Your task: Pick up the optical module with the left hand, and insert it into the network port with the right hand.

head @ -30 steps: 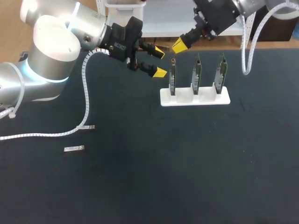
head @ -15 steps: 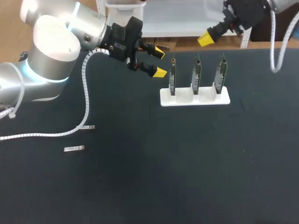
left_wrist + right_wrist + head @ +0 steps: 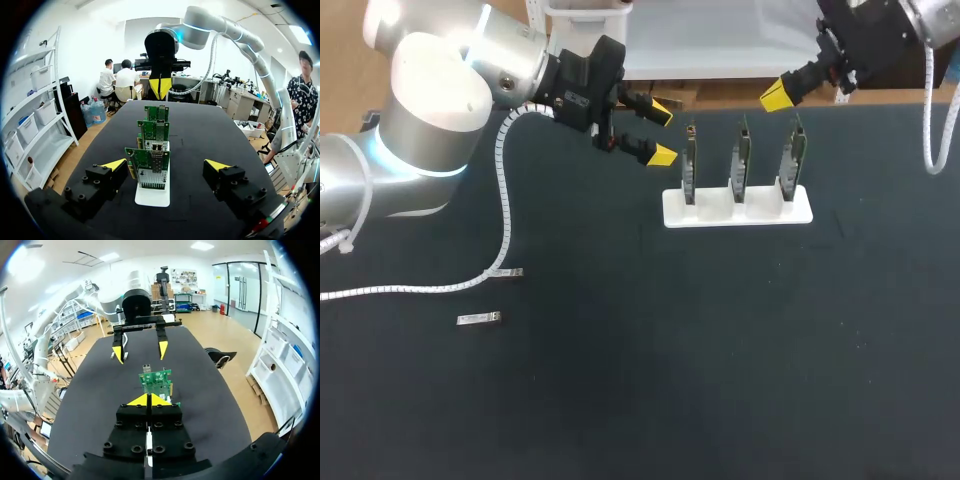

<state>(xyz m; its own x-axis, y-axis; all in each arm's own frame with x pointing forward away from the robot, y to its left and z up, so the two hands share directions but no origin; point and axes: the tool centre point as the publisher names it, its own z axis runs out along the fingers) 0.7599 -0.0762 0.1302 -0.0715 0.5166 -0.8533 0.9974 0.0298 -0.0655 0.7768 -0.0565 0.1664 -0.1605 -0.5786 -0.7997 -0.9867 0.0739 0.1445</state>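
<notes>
Optical module [image 3: 479, 318] flat on the desk's [image 3: 720, 350] left part, a wide dark stretch between it and the white stand [image 3: 735, 212] of three upright cards [image 3: 742, 160], left tool [image 3: 662, 132] wide open, empty, just beside the leftmost card, right tool [image 3: 777, 96] tips pressed together, nothing between them, at the desk's far edge.

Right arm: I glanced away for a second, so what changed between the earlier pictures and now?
The right gripper, shut and empty, drew away from the leftmost card toward my right. No grasp or release shows. The left gripper stayed open beside the white rack; the rack and the loose module did not move.
</notes>
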